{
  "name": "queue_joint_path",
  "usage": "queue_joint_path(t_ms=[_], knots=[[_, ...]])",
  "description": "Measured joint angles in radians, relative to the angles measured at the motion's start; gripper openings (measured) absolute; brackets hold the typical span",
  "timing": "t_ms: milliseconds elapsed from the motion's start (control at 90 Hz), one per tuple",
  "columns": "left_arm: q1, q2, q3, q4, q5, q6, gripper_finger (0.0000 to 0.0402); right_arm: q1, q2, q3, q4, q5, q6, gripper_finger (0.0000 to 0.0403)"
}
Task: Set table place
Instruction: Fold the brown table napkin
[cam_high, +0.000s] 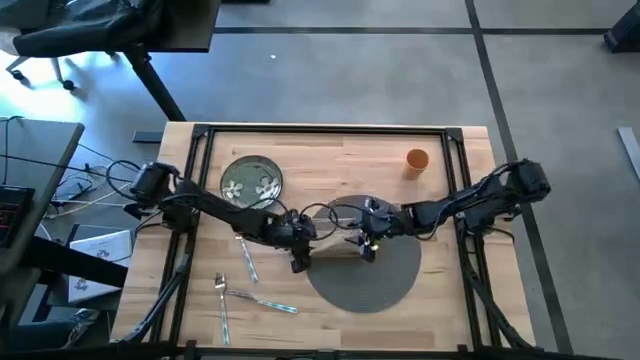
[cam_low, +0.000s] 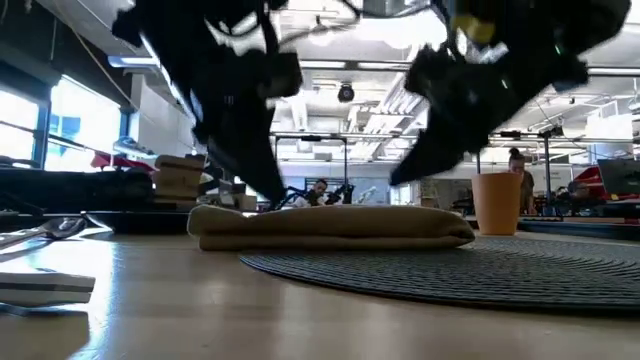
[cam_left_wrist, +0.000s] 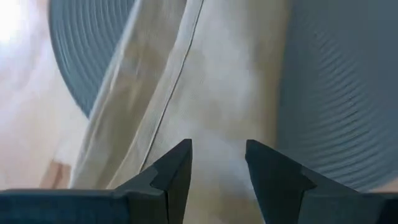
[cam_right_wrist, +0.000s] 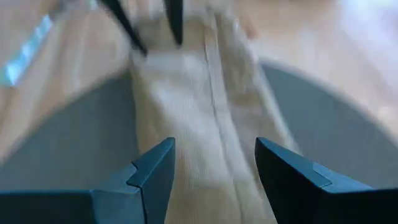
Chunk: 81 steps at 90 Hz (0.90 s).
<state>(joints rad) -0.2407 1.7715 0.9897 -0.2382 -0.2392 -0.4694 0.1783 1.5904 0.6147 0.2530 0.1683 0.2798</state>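
Note:
The beige folded napkin (cam_high: 335, 247) lies flat, its right part on the round grey mat (cam_high: 370, 275) and its left end on the table (cam_high: 330, 150). My left gripper (cam_left_wrist: 217, 146) is open over the napkin's left end. My right gripper (cam_right_wrist: 214, 146) is open above its right end, clear of it in the low view. The green floral plate (cam_high: 252, 180) sits at the far left and the orange cup (cam_high: 417, 160) at the far right. The cutlery (cam_high: 245, 262) lies on the wood left of the mat. My left gripper points down at the napkin's left end (cam_low: 262, 212), fingers apart. In the low view its fingertips (cam_low: 272, 195) reach the level of the napkin's top. I cannot tell whether they touch the cloth.
More cutlery (cam_high: 262, 300) lies near the table's front left. Black rails (cam_high: 320, 130) frame the table's top. Bare wood lies right of the mat and between plate and cup.

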Motion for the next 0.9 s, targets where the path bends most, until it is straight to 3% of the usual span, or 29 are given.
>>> queue_joint_path(t_ms=[222, 544, 733, 900], knots=[[0.005, 0.049, 0.0, -0.054, -0.009, -0.073, 0.0135, -0.001, 0.089, -0.006, -0.05, 0.006, -0.015, 0.017], [-0.023, -0.004, 0.001, -0.098, -0.057, -0.14, 0.0135, -0.003, 0.044, 0.009, -0.1, 0.013, -0.009, 0.0138], [-0.017, -0.084, 0.026, -0.016, -0.062, -0.042, 0.0135, -0.003, -0.036, 0.063, -0.122, 0.009, 0.011, 0.0138], [0.029, -0.056, 0.003, 0.036, -0.049, 0.058, 0.0135, -0.003, 0.002, 0.07, -0.051, 0.019, -0.012, 0.0138]])
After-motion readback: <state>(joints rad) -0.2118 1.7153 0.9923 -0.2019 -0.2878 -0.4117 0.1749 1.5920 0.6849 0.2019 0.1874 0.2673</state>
